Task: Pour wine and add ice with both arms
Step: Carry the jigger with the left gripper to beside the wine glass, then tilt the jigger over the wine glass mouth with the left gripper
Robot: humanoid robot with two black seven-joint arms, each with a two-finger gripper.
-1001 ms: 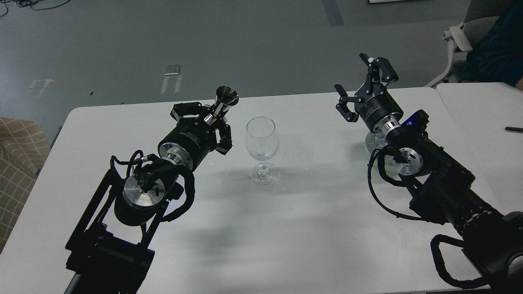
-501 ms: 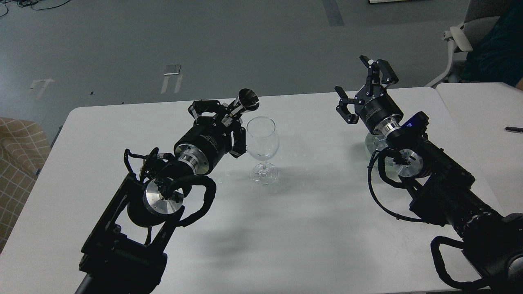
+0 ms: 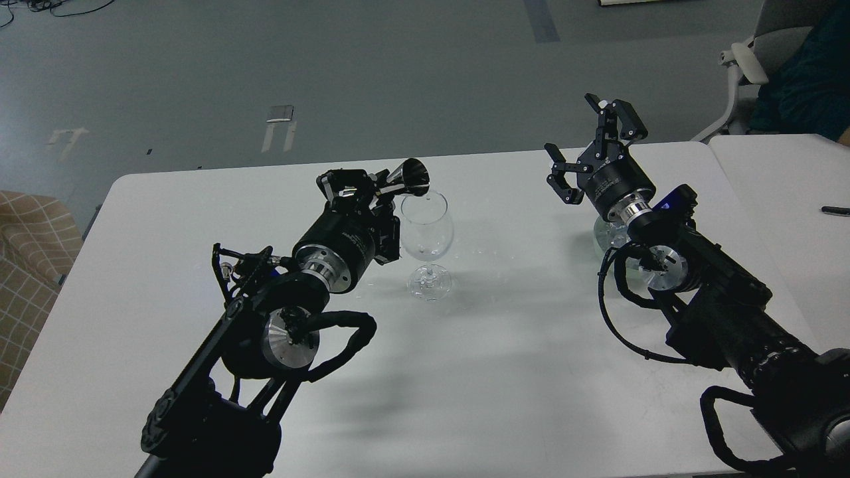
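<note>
A clear stemmed wine glass (image 3: 427, 232) stands upright at the middle of the white table (image 3: 491, 372). My left gripper (image 3: 373, 190) is shut on a small shiny metal cup (image 3: 406, 182). The cup is tilted, with its mouth right at the glass's left rim. I cannot make out any wine in the cup or the glass. My right gripper (image 3: 588, 149) is open and empty, raised above the table's far right. A clear glass bowl (image 3: 607, 234) sits under my right arm, mostly hidden by it. I cannot tell whether ice lies in it.
A second white table (image 3: 783, 192) adjoins on the right, with a small dark object (image 3: 835, 210) on it. A grey chair (image 3: 764, 46) stands beyond it. A tan checked seat (image 3: 30, 245) is at the left edge.
My left gripper has carried the metal cup rightward to the glass and tipped its mouth toward the rim. My right gripper has barely moved.
</note>
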